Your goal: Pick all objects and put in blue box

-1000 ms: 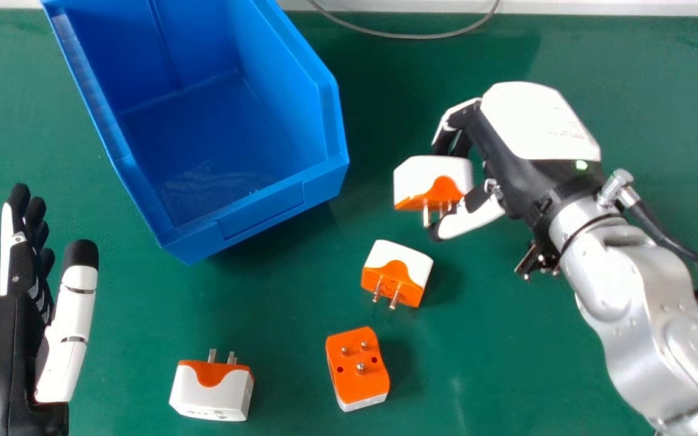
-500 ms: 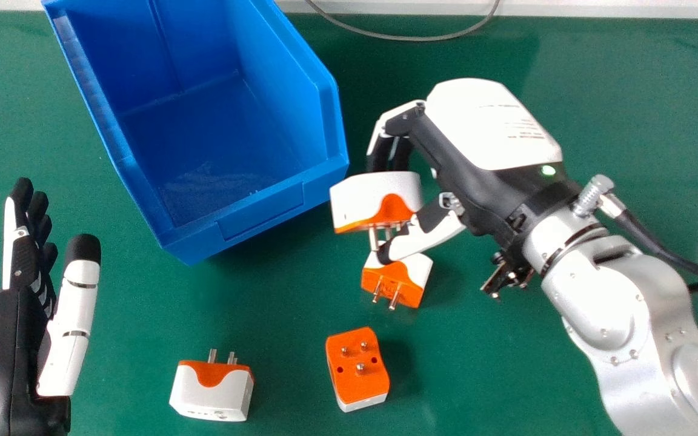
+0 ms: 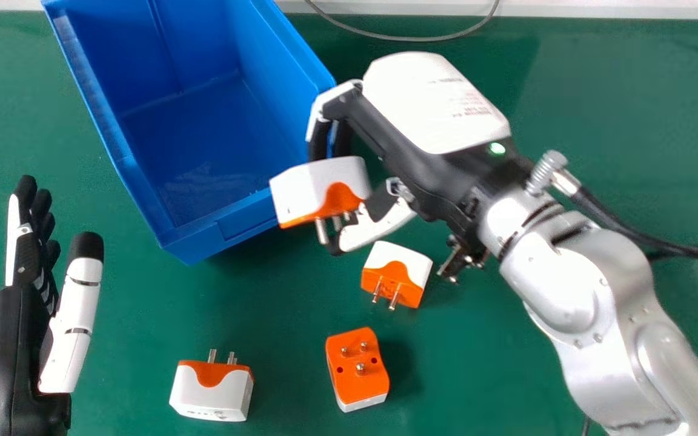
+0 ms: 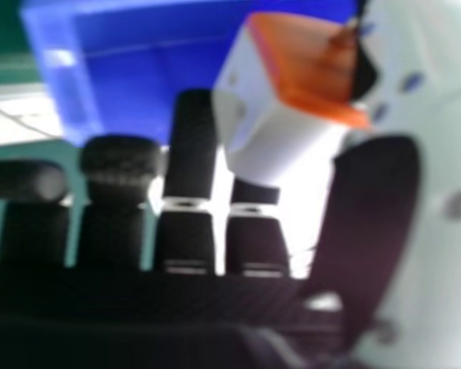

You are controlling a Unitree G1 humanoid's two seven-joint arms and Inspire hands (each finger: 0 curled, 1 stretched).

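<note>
- white and orange, one adapter [image 3: 319, 191] is pinched between my right hand's [image 3: 434, 109] curled fingers and thumb, around mid-frame, overlapping the box's lower right corner.
- blue box [image 3: 194, 242]: upper left, on the green surface [image 3: 506, 363].
- second adapter [image 3: 396, 266]: right of centre; third adapter [image 3: 358, 378]: bottom centre; fourth adapter [image 3: 211, 399]: lower left.
- my left hand [image 3: 9, 345]: released, lower left edge.

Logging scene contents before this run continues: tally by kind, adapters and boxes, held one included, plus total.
Plug adapters: 4 (one in the right hand, three on the table)
Blue box: 1
Total: 5
</note>
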